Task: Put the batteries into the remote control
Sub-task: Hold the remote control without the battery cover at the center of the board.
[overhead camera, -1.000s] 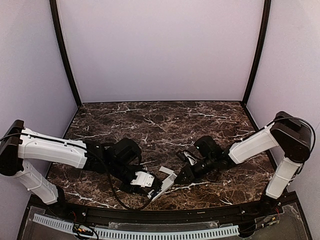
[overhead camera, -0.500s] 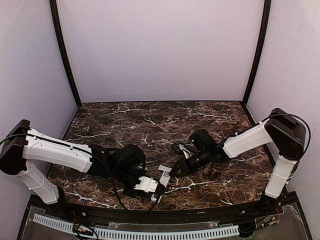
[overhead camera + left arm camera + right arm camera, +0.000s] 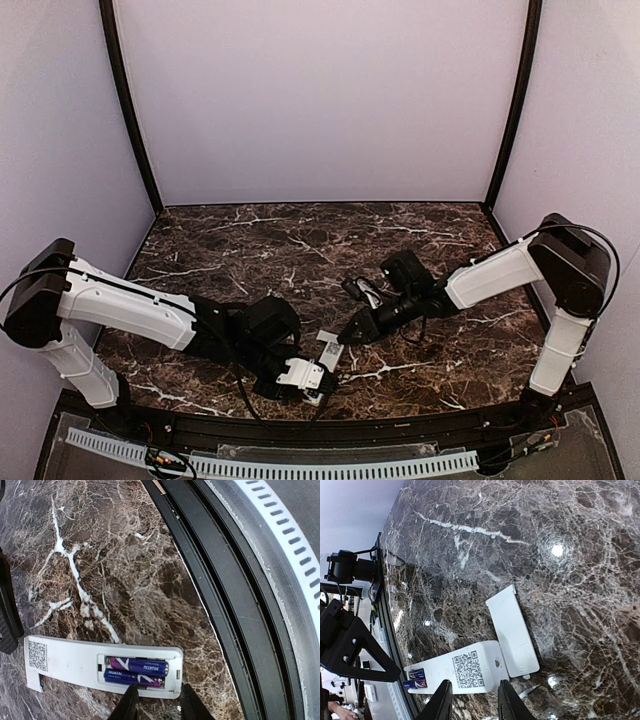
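The batteries (image 3: 137,672) are sitting in the recess of the remote control (image 3: 70,662), which is lying back-up on the table (image 3: 125,580) near its front edge; it is looking light, stiff and slick, probably best pinched across its long edges; the left gripper (image 3: 157,705) and right gripper (image 3: 471,702) are hovering at its ends, part-open, holding nothing.

Soft, even light from above, with sharp wrist views

A small bright glare spot is reflected off the polished table (image 3: 557,550) in the right wrist view, and only faint, diffuse shadows are cast. The print on the batteries (image 3: 137,666) is rendered legibly, while lines are bowed near the frame edges
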Tool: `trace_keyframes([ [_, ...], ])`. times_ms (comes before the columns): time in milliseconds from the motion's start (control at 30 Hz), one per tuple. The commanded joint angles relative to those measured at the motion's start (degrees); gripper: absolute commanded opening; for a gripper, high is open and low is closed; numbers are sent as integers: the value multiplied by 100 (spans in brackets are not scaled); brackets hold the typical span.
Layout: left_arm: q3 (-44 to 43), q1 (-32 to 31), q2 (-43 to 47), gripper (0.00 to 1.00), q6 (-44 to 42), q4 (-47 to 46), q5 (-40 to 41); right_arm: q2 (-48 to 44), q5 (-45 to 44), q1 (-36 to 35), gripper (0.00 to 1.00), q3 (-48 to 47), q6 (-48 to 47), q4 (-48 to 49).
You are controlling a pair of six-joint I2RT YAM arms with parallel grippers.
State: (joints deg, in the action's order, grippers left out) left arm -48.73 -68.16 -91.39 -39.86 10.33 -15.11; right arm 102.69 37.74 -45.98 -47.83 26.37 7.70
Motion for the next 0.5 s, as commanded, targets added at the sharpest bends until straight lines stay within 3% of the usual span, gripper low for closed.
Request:
trace_keyframes([
  [0, -129, -35, -33, 29, 101, -41, -59, 180, 159, -19, 30, -101, -112, 161],
  [467, -226, -89, -195, 24, 167, -114, -126, 357, 164, -50, 29, -235, -212, 126],
])
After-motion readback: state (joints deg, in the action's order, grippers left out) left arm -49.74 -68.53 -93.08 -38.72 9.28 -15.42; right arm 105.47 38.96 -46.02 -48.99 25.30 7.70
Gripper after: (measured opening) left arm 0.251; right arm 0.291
